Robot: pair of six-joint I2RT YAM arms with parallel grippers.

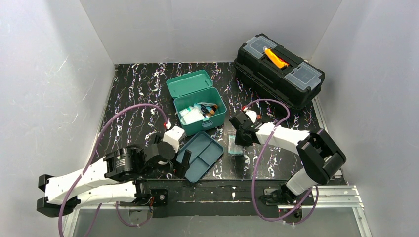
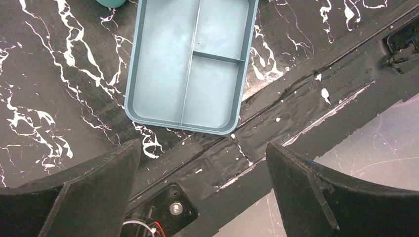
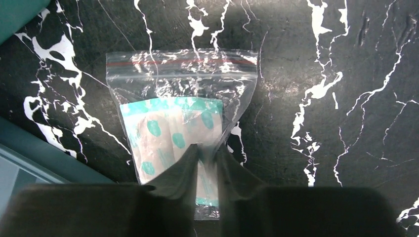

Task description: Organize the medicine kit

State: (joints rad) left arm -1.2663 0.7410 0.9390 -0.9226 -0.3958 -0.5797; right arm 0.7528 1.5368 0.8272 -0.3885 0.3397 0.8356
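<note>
The teal medicine kit (image 1: 219, 105) stands open at mid table, its lid (image 1: 189, 82) tipped back and small bottles and packets inside. Its darker teal inner tray (image 1: 202, 154) lies empty on the table in front of it, and shows in the left wrist view (image 2: 163, 64). My left gripper (image 1: 184, 163) is open and empty just near of the tray (image 2: 202, 163). My right gripper (image 1: 240, 139) is shut on a clear zip bag (image 3: 168, 98) of teal-dotted packets lying on the table right of the tray (image 1: 236, 146); the fingers (image 3: 207, 153) pinch its right edge.
A large black toolbox (image 1: 279, 69) with an orange handle stands at the back right. White walls enclose the table on three sides. The table's near edge (image 2: 316, 113) and mounting rail lie right under the left gripper.
</note>
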